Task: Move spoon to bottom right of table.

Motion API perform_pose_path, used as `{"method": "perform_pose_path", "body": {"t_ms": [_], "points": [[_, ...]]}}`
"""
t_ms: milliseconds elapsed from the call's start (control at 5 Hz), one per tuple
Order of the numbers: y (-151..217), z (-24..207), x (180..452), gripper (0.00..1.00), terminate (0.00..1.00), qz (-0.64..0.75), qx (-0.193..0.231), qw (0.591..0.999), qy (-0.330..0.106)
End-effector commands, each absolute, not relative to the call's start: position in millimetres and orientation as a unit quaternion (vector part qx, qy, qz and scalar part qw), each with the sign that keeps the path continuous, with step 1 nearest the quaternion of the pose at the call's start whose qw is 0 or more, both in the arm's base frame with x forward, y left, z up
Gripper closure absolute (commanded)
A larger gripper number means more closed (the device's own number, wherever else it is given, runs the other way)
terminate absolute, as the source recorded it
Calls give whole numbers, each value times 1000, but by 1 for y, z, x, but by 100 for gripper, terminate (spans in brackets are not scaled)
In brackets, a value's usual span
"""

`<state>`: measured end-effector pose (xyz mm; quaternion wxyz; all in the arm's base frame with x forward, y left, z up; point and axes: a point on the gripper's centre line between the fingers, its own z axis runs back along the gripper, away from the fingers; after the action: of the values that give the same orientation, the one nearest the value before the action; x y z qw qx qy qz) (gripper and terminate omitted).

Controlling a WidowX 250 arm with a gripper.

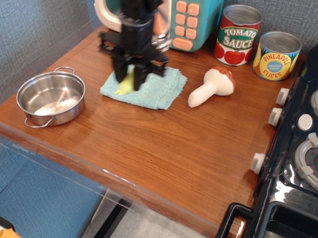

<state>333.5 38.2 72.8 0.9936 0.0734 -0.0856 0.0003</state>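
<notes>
Black gripper [130, 78] blurred, above the light blue-green cloth [147, 87] at the back left of the table [163, 151]. Fingers drawn close together around the pale yellow-green handle of the spoon [125, 86], so clamped on it. Handle end poking out below the fingertips, tilted down to the left, over the cloth's left half; whether touching the cloth or raised off it could not be told. Metal bowl of the spoon showing, blurred, just right of the gripper body.

Steel pot [50, 98] with two loop handles at the table's left edge, apart from the cloth. White toy mushroom [210, 87] with reddish-brown cap lying on its side just right of the cloth, not touching it. Tomato sauce can [238, 35] and pineapple slices can [278, 55] upright side by side along the back wall. Toy microwave [179, 17] in teal with peach buttons behind the arm. Black toy stove [300, 157] filling the right side, its white knobs facing the table. Bottom right part of the wood surface bare, well apart from the spoon
</notes>
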Motion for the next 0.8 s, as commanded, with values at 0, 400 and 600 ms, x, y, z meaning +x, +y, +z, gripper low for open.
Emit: {"method": "perform_pose_path", "body": {"t_ms": [0, 400, 600], "points": [[-45, 85, 292, 100, 0, -85, 60, 988, -112], [-77, 61, 261, 100, 0, -66, 66, 993, -65], [-77, 42, 261, 100, 0, -55, 71, 995, -31]]}}
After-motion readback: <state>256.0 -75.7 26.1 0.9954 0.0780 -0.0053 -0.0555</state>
